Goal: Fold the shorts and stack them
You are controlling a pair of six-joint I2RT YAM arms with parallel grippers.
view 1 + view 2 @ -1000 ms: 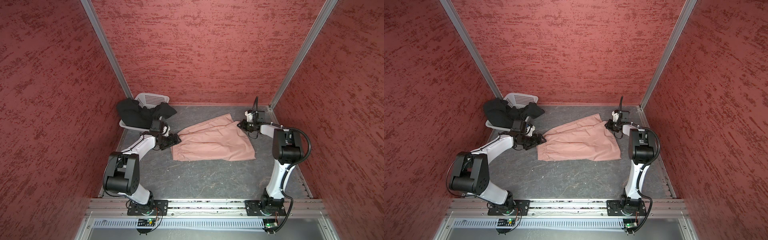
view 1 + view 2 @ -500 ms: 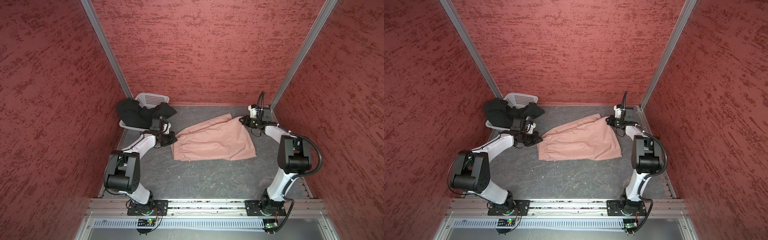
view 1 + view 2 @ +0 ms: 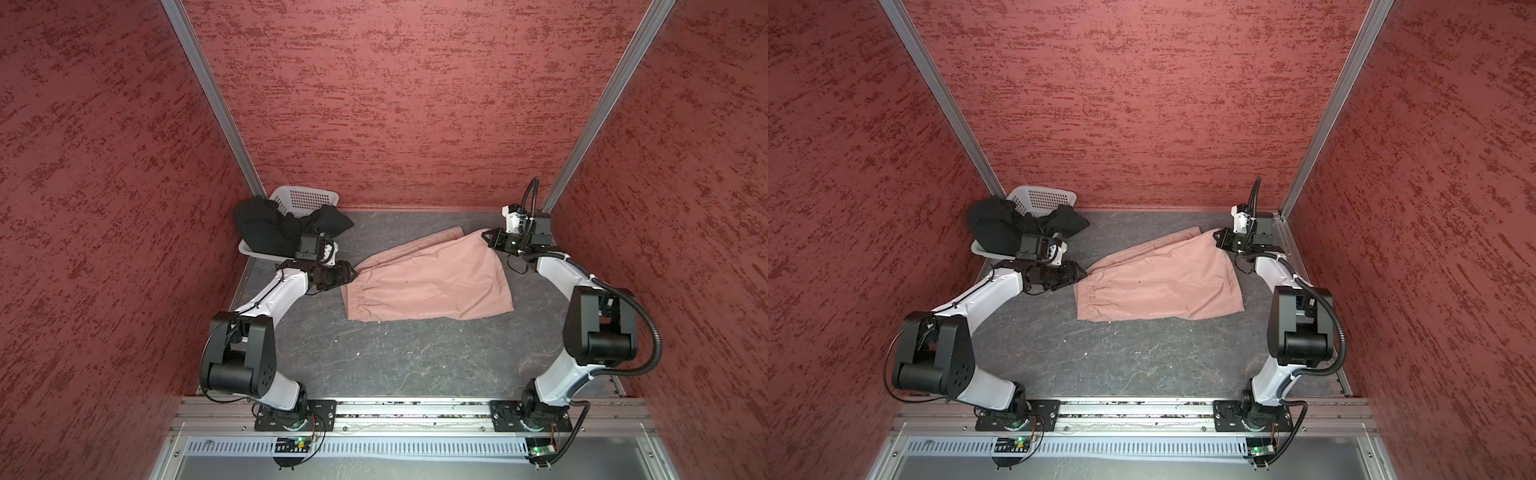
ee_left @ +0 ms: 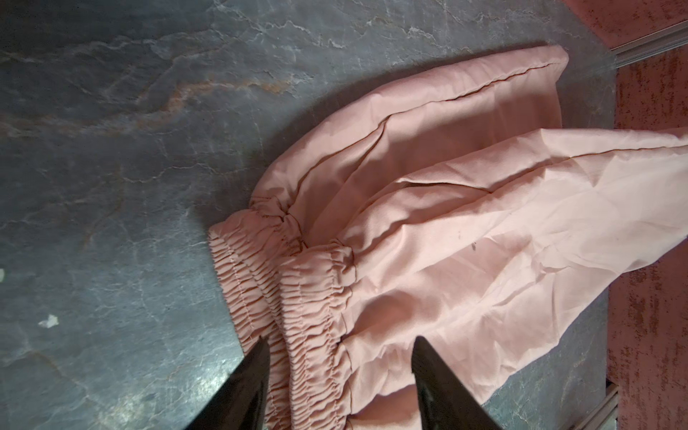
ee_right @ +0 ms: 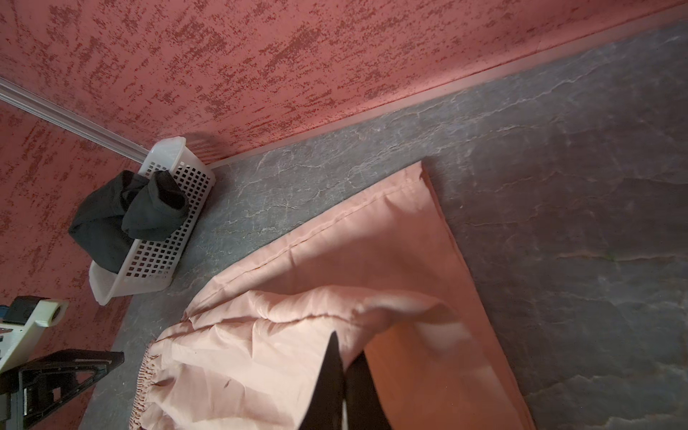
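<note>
The dusty pink shorts (image 3: pixel 428 278) (image 3: pixel 1158 282) lie spread on the grey floor, waistband to the left. My left gripper (image 3: pixel 353 275) (image 3: pixel 1084 272) is at the waistband's far corner. In the left wrist view it stands open (image 4: pixel 340 338), with the gathered elastic of the pink shorts (image 4: pixel 446 223) between its fingers. My right gripper (image 3: pixel 486 237) (image 3: pixel 1217 237) (image 5: pixel 346 353) is shut on the far right hem corner of the pink shorts (image 5: pixel 335 253), lifting it well up. The black shorts (image 3: pixel 266 226) (image 3: pixel 1000 226) (image 5: pixel 123 212) hang crumpled over the basket.
A white perforated basket (image 3: pixel 307 197) (image 3: pixel 1042 197) (image 5: pixel 163 257) sits in the far left corner against the red walls. Both arm bases stand on the rail (image 3: pixel 415 409) at the near edge. Red walls close in on three sides.
My right arm has swung outward to the right, drawing the hem corner toward the far right corner. My left gripper stays at the waistband; its jaws now stand apart.
</note>
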